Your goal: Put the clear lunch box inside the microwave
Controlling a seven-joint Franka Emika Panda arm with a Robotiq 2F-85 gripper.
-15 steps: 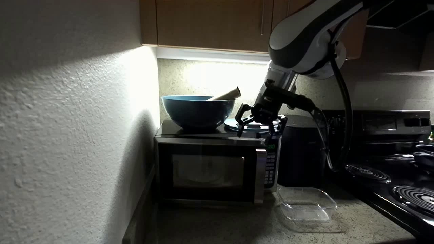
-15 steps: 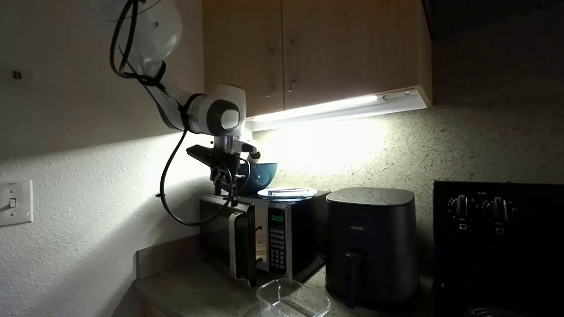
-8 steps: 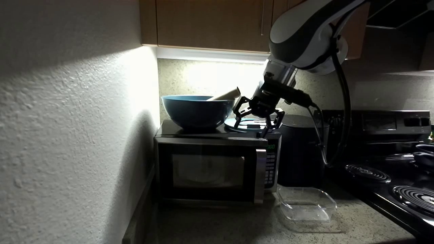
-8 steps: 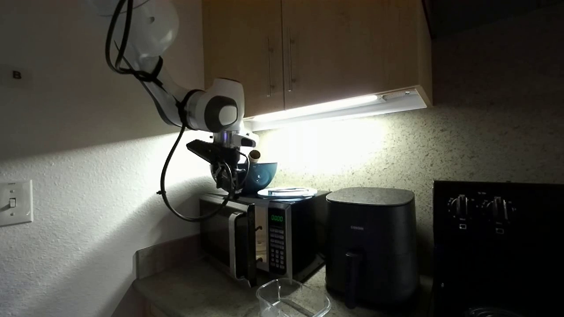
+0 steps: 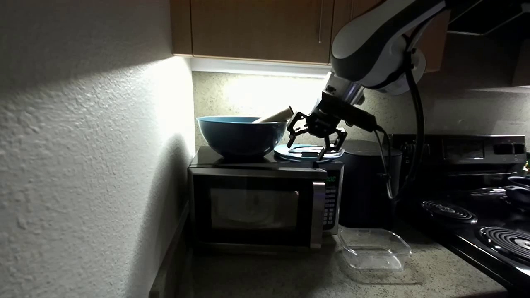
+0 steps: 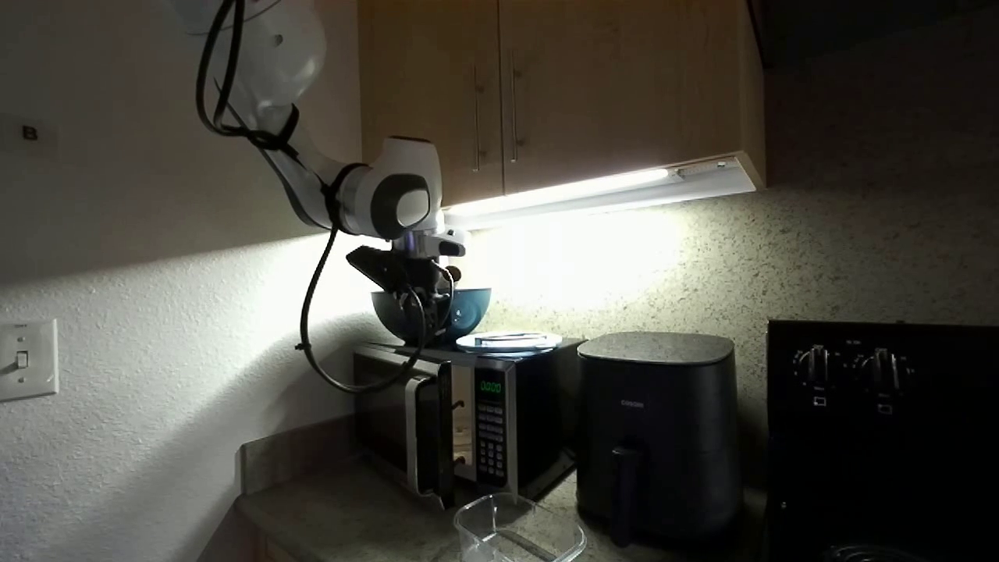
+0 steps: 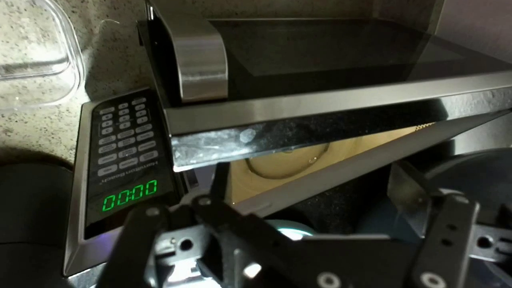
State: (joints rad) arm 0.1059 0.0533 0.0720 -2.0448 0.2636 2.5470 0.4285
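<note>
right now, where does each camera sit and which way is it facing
In an exterior view: out in front of the microwave, facing its front nearly head-on; the arm and open gripper show.
In an exterior view: off to the button panel side, looking obliquely at the microwave; the arm shows, the gripper only as a dark shape.
Wrist view: mounted on the arm, looking down at the ajar door; the gripper's fingers show.
Both exterior views share the blue bowl and clear lunch box.

Spread pincer point(image 5: 305, 151) above microwave point(image 5: 256, 207)
</note>
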